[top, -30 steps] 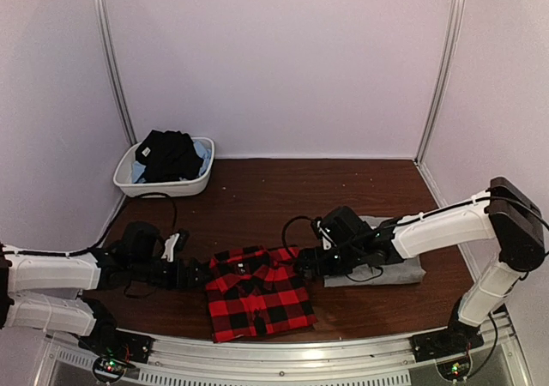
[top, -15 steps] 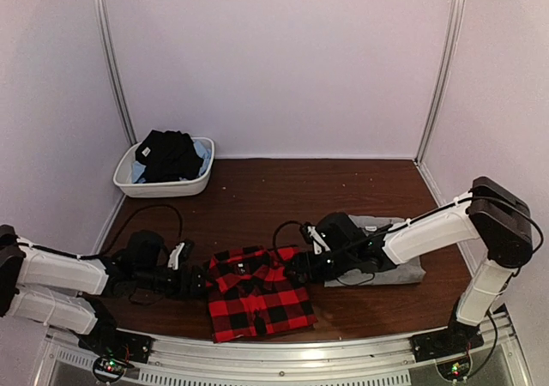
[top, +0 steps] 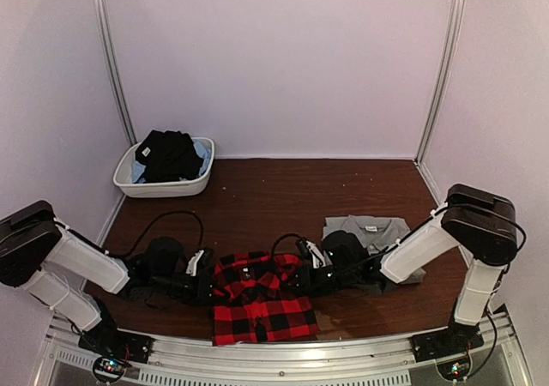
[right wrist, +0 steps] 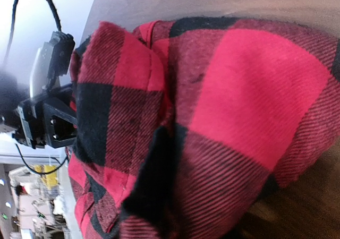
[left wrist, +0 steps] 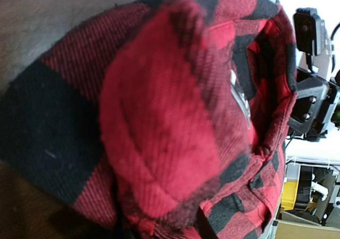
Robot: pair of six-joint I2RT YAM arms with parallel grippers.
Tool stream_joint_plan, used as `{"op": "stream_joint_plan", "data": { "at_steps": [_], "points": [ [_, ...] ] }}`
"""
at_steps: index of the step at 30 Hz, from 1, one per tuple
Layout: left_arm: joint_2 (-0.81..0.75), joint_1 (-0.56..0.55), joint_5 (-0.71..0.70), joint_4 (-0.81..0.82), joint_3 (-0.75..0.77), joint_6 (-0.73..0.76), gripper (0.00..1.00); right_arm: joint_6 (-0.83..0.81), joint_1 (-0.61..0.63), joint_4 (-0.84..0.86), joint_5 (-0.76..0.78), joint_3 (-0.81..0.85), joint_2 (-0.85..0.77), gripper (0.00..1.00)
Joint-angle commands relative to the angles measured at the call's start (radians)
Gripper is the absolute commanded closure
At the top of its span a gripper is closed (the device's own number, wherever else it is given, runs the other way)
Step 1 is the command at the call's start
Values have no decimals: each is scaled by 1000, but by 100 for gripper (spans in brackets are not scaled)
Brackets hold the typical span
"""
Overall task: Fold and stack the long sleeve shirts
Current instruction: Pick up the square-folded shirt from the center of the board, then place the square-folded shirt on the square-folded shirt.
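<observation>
The red-and-black check flannel shirt (top: 262, 304) lies folded near the table's front edge, and its far part is bunched up between my two grippers. My left gripper (top: 214, 285) is at the shirt's left side and my right gripper (top: 297, 279) at its right side, each closed into the cloth. In the left wrist view a thick fold of the flannel (left wrist: 170, 117) fills the picture, and the same cloth (right wrist: 239, 101) fills the right wrist view. My own fingers are hidden under it in both. The grey shirt (top: 377, 230) lies folded to the right, partly behind my right arm.
A white tub (top: 202, 180) holding dark clothes (top: 167, 153) stands at the back left against the wall. Cables loop on the brown table (top: 283, 197) beside both wrists. The metal rail (top: 274, 352) runs along the near edge just below the flannel.
Both grippers have dropped toward the near edge, pushed in at the flannel's two sides and closed from wide open. The right arm has moved partly off the grey shirt, baring its collar.
</observation>
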Motion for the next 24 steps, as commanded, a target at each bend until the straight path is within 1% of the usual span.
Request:
{"op": "stream_joint_plan", "data": {
  "at_steps": [1,2,4,5,10,14,19,24],
  "points": [
    [12,-11,21,63,57,19,94,65,-4,86,-78,-64,11,79],
    [5,-11,21,55,73,29,99,57,-8,70,-75,-65,-5,86],
    [-8,-11,23,31,112,49,100,32,-19,12,-60,-55,-47,97],
    [-15,-11,24,19,132,57,100,14,-22,-29,-52,-47,-69,100],
    [-29,-11,17,-130,313,114,100,-63,-72,-254,-12,5,-223,100],
    [14,-11,15,-226,489,156,100,-134,-168,-481,19,42,-370,100],
    [174,-17,61,-301,744,199,100,-229,-319,-786,53,100,-556,100],
    [393,-50,112,-371,1040,246,100,-368,-543,-1055,73,161,-699,100]
  ]
}}
